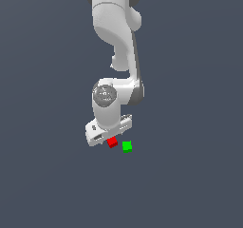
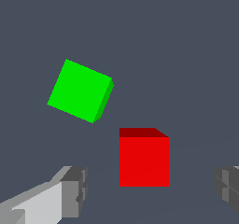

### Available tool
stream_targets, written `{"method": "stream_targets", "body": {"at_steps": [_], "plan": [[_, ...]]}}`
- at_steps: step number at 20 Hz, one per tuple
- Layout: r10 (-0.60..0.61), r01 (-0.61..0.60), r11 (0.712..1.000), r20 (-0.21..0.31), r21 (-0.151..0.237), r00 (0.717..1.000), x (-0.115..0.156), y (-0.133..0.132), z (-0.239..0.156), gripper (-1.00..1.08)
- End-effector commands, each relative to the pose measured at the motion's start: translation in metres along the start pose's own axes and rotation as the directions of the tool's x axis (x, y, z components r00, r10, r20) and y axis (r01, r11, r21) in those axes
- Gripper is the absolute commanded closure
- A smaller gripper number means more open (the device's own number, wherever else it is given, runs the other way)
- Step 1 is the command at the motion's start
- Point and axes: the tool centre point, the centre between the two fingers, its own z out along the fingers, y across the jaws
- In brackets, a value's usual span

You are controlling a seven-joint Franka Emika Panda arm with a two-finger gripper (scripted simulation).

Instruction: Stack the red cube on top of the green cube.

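Note:
The red cube (image 1: 112,142) lies on the dark grey floor, just under the white gripper (image 1: 110,137). The green cube (image 1: 126,147) lies close beside it, on the exterior view's right, with a small gap between them. In the wrist view the red cube (image 2: 144,160) sits in line with the gap between the two grey fingertips (image 2: 75,190). Both fingertips stand well clear of its sides. The gripper (image 2: 151,192) is open and holds nothing. The green cube (image 2: 80,90) lies farther off, turned at an angle to the red one.
The plain dark grey floor (image 1: 190,184) spreads all around the two cubes. The white arm (image 1: 116,27) rises above the gripper towards the top of the exterior view.

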Motion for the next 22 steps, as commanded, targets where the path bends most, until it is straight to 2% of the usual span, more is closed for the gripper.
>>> {"method": "stream_targets", "body": {"at_steps": [1,12,18,19,22], "plan": [[0.000,0.000,1.000,0.000,0.000,1.000,0.000,0.000,0.000,-0.92],[0.001,-0.001,1.000,0.000,0.000,1.000,-0.001,-0.001,0.044,-0.92],[0.001,-0.001,1.000,0.000,0.000,1.000,0.000,0.000,0.050,-0.92],[0.001,-0.001,1.000,0.000,0.000,1.000,0.000,0.000,0.050,1.08],[0.001,-0.001,1.000,0.000,0.000,1.000,0.000,0.000,0.050,1.08]]}}
